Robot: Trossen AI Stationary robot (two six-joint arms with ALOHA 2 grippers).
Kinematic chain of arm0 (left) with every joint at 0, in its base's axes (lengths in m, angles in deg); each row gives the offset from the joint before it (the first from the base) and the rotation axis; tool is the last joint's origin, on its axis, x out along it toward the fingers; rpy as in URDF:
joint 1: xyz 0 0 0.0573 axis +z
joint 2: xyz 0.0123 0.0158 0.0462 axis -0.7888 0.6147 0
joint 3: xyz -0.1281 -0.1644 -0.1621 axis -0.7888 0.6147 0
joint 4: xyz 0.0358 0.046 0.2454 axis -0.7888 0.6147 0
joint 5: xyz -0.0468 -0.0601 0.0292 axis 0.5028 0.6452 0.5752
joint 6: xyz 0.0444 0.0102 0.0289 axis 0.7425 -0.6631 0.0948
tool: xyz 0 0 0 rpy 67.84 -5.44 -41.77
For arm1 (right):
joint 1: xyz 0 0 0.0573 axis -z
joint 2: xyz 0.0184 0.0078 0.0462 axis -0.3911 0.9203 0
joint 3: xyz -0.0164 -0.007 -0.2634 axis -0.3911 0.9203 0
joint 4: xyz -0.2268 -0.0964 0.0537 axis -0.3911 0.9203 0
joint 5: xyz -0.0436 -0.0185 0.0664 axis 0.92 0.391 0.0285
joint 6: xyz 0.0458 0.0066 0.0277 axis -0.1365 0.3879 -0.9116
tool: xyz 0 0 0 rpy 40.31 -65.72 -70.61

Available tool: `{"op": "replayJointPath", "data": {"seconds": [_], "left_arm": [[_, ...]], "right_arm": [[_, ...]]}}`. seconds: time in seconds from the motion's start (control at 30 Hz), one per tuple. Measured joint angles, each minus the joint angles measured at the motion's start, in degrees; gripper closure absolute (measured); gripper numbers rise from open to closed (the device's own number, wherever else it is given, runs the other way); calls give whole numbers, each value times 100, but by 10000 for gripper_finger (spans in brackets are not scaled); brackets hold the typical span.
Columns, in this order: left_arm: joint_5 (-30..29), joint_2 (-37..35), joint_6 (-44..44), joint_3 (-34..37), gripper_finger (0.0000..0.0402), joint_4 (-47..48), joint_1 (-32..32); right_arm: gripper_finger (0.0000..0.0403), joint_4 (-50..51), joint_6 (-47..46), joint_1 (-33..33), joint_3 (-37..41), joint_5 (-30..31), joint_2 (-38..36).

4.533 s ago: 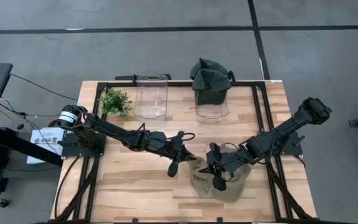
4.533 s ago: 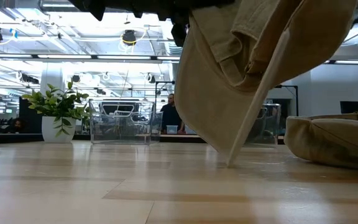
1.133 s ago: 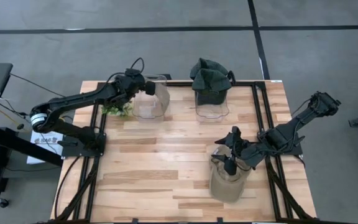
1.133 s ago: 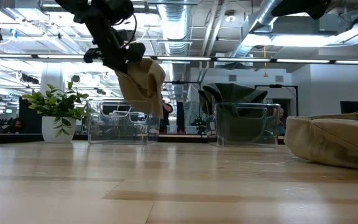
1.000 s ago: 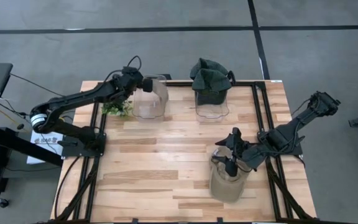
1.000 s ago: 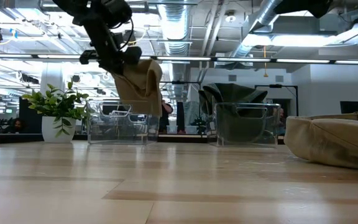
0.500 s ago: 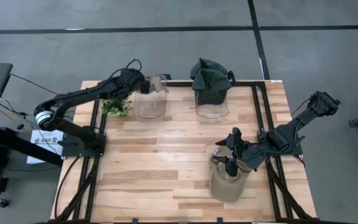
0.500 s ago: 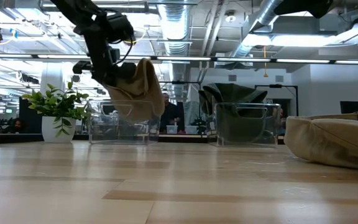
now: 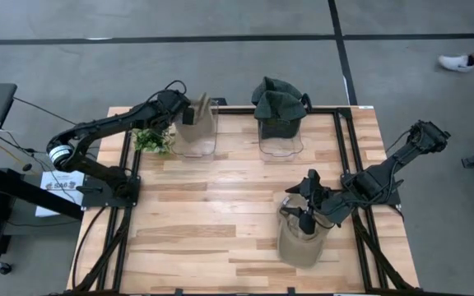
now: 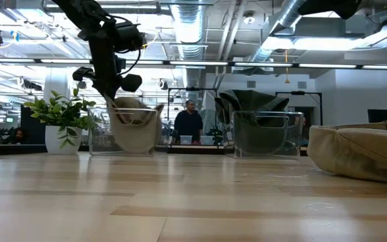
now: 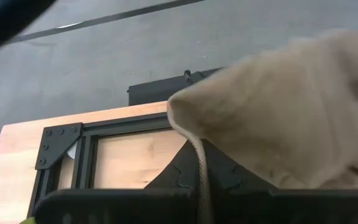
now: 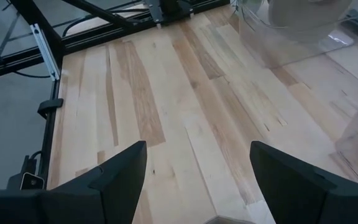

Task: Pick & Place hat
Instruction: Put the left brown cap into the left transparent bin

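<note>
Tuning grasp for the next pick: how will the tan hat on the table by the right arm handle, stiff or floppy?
Likely floppy: the tan hat lies slumped and creased on the table. Probably light, since the matching hat hangs limp from the left end effector into the bin. Unlikely to roll.

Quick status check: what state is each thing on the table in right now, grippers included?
Tan hat: inside the left clear bin, held.
Left gripper: shut on the tan hat, over that bin.
Left clear bin: upright, holding the tan hat.
Right clear bin: upright, dark green hats piled in it.
Second tan hat: lying on the table.
Right gripper: open, above the second tan hat.
Plant: upright.
</note>
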Motion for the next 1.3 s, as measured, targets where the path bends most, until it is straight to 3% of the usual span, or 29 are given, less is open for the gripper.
{"op": "replayJointPath", "data": {"seconds": [0.27,0.53,0.93,1.3], "left_arm": [[1,0,158,0,389,-205,-13],[135,45,1120,0,394,-1308,-15],[152,1164,2298,-2,396,-3376,-179],[-117,868,2396,-2,396,-3919,-179]], "right_arm": [[127,-2,-9,1,0,4,0],[127,-2,-7,1,0,7,0],[127,-4,-40,1,0,11,0],[127,0,-11,1,0,108,2]]}}
